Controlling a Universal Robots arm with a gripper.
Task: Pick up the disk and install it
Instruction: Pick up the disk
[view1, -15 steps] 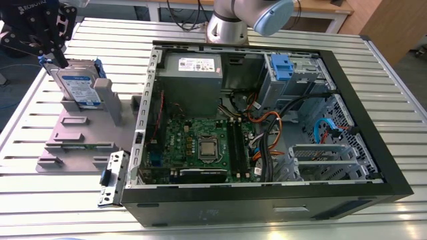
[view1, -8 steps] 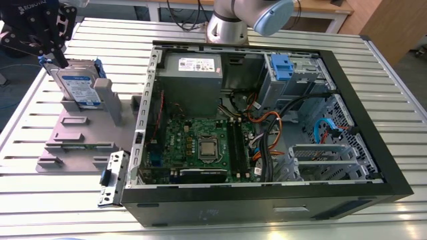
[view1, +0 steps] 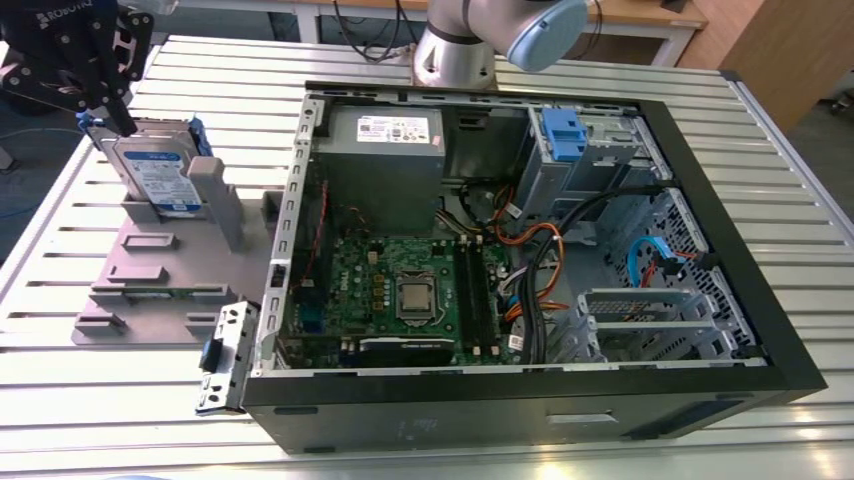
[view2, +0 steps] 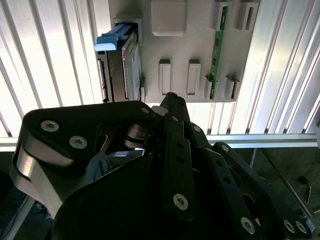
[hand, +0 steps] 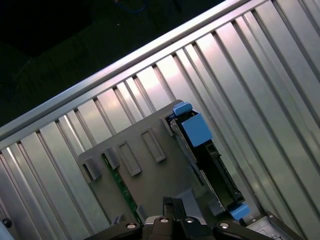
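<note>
Exterior view: my gripper (view1: 110, 115), spread or pinched I cannot tell, hangs over the upright silver, blue-railed, white-and-blue-labelled disk (view1: 158, 175).

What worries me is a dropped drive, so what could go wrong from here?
The disk stands on edge in the grey holder, with the gripper at its top edge; an off-centre pull could jam it against the holder's post. Loose cables cross the open case and might snag it.
</note>
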